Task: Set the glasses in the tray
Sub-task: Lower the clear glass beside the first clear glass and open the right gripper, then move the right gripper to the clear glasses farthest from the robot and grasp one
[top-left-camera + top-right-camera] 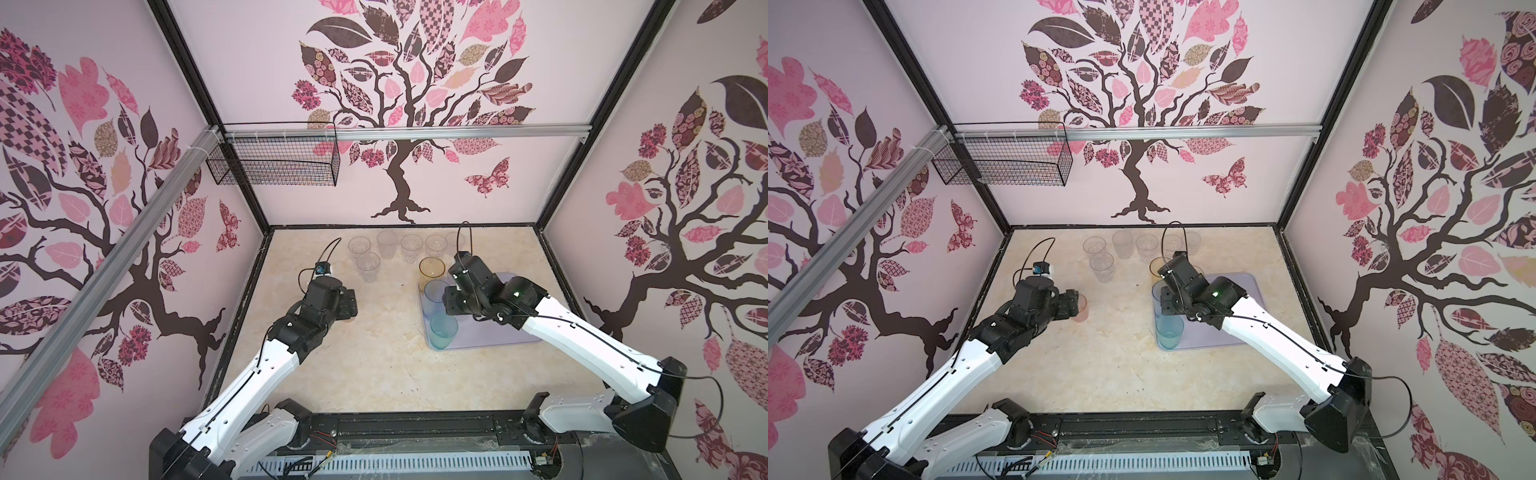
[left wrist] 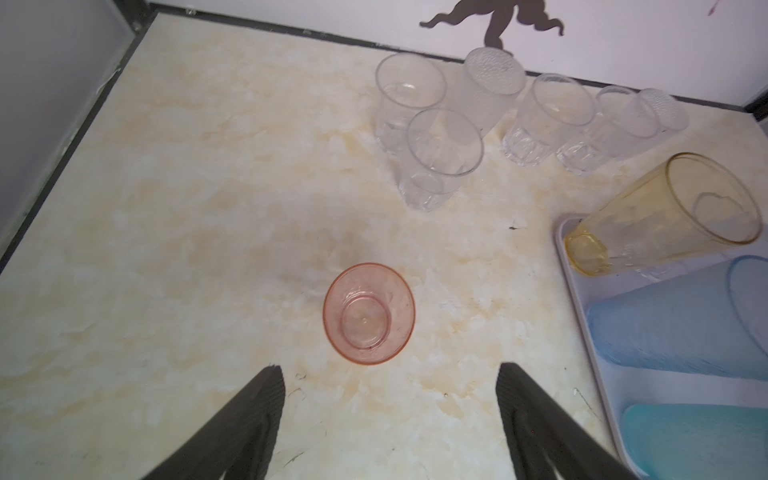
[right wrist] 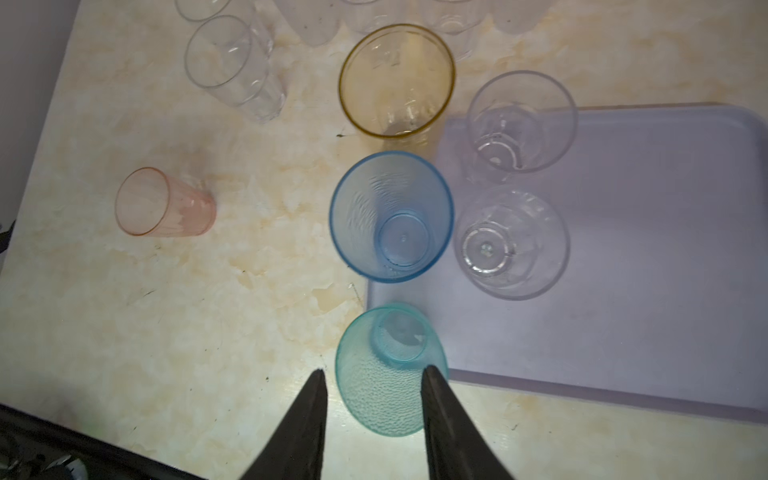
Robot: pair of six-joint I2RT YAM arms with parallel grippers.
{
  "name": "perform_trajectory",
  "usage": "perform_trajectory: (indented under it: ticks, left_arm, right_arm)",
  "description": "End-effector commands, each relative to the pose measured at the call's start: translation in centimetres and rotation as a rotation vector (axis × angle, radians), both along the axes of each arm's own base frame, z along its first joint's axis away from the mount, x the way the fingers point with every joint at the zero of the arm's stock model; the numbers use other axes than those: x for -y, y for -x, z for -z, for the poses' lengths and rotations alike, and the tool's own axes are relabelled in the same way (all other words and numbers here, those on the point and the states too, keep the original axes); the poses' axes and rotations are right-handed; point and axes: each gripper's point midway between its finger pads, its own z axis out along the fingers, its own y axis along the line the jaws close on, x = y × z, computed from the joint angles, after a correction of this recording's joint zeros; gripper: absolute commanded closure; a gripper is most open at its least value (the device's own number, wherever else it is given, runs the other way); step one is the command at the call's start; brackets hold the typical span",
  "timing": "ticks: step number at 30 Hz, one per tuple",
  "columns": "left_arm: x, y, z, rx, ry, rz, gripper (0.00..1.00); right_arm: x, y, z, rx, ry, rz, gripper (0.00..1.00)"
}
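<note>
Pink glass [image 2: 369, 313] stands upright on the desk [image 2: 187, 208], outside the tray [image 3: 623, 249]. Probably light, slick and thin-walled, so grip mid-wall, gently. Left gripper [image 2: 390, 368] is spread wide, just short of it. Right gripper [image 3: 374, 370] has jaws apart, flanking the teal glass [image 3: 388, 386] in the tray's corner.

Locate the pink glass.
In a top view the pink glass stands on the table's left half, apart from the tray; the left wrist view shows it just ahead of the open left gripper.
</note>
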Motion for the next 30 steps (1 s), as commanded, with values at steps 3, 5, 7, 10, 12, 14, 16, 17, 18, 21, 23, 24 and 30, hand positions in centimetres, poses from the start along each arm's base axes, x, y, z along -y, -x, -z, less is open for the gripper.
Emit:
perform_trajectory:
  ticks: [3, 5, 7, 10, 12, 14, 16, 17, 18, 21, 23, 24, 30]
  left_arm:
    - [-1.4, 0.9, 1.3, -0.042, 0.015, -0.043, 0.16]
    - [-2.3, 0.8, 1.6, -0.045, 0.037, -0.092, 0.16]
    - [-3.7, 0.6, 1.9, -0.056, 0.046, -0.157, 0.16]
    - [-6.2, 0.8, 2.0, -0.062, 0.020, -0.270, 0.15]
    - [-7.3, 1.0, 2.2, -0.065, 0.007, -0.319, 0.15]
    - [-7.9, 1.2, 2.8, -0.077, 0.010, -0.348, 0.15]
    - [-7.6, 1.3, 3.7, -0.093, 0.032, -0.348, 0.15]
    - [-7.4, 1.3, 4.2, -0.106, 0.048, -0.350, 0.15]
    - [-7.2, 1.4, 4.6, -0.117, 0.060, -0.349, 0.15]
    - [-6.6, 1.4, 5.5, -0.141, 0.102, -0.341, 0.15]
    - [-6.4, 1.3, 5.5, -0.141, 0.113, -0.339, 0.15]
    - [-6.3, 1.2, 5.5, -0.138, 0.117, -0.338, 0.15]
    - [-5.9, 0.9, 6.1, -0.140, 0.127, -0.317, 0.15]
  right_arm:
    - [-4.1, -0.1, 2.0, -0.031, -0.037, -0.033, 0.59]
    - [-5.4, 0.0, 2.5, -0.042, -0.031, -0.064, 0.58]
    - [-6.3, -0.2, 2.9, -0.045, -0.027, -0.089, 0.58]
    - [-7.5, -0.7, 3.2, -0.047, -0.028, -0.122, 0.58]
    - [-8.6, -1.2, 3.2, -0.050, -0.022, -0.146, 0.58]
    - [-9.9, -1.8, 3.5, -0.058, -0.014, -0.172, 0.58]
    - [-11.2, -2.6, 3.6, -0.054, -0.008, -0.191, 0.57]
    - [-11.9, -2.9, 3.5, -0.051, -0.005, -0.201, 0.57]
    - [-12.3, -3.4, 3.5, -0.045, -0.004, -0.205, 0.57]
    - [-14.0, -4.9, 3.2, -0.023, 0.005, -0.220, 0.56]
    - [-14.8, -6.3, 2.8, 0.020, 0.027, -0.220, 0.55]
    - [-15.1, -7.0, 2.6, 0.046, 0.039, -0.216, 0.55]
    - [-17.5, -12.7, 3.6, 0.128, 0.059, -0.175, 0.52]
